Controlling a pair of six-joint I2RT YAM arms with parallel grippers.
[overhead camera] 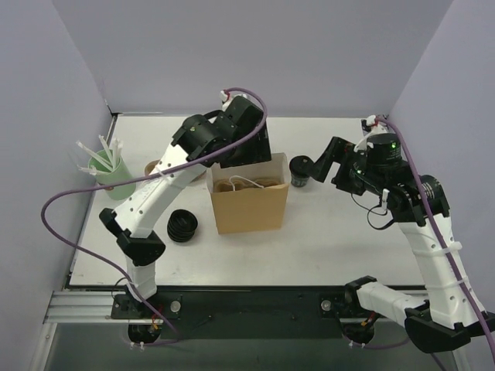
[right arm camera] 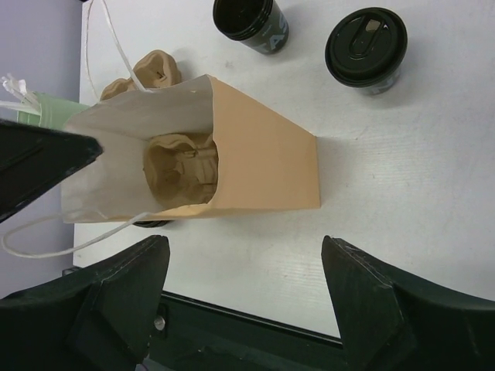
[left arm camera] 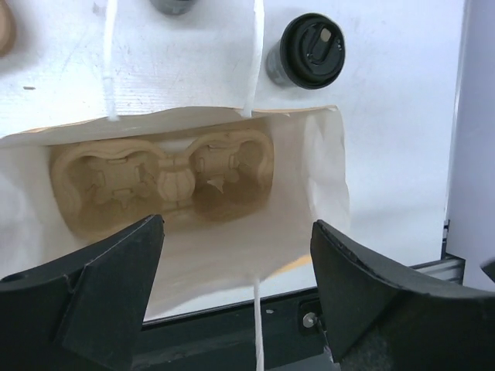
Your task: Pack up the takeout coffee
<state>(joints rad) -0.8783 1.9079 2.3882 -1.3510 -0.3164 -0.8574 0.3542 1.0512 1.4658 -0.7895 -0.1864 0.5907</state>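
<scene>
Lavender walls close in a white tabletop (overhead camera: pixel 348 224) where a tall brown paper bag (overhead camera: pixel 249 207) stands upright at centre, its mouth open. A moulded tan pulp cup carrier (left arm camera: pixel 166 174) sits at the bottom of the bag, its cup wells empty.

The takeout coffee (overhead camera: pixel 300 171), a small black disposable cup with a black lid, stands upright on the table just beside the bag's right wall, near its far corner. A narrow strip of bare table separates the two. It is outside the bag, and neither arm is touching it.

The left gripper (left arm camera: pixel 236 278) hangs directly over the bag's mouth, jaws spread wide with nothing between them. The right gripper (right arm camera: pixel 240 301) hovers to the right of the bag and close to the coffee, its jaws also spread wide and empty. In the right wrist view the cup lies beyond its fingertips, not between them.

A mint-green cup of white straws (overhead camera: pixel 110 174) stands at the table's left side. A squat ribbed black stack (overhead camera: pixel 182 225) rests near the bag's front left corner. A second tan pulp carrier (right arm camera: pixel 151 71) lies on the table beyond the bag's left side. Another dark cup (right arm camera: pixel 251 19) stands behind the bag; whether it has a lid cannot be told.
</scene>
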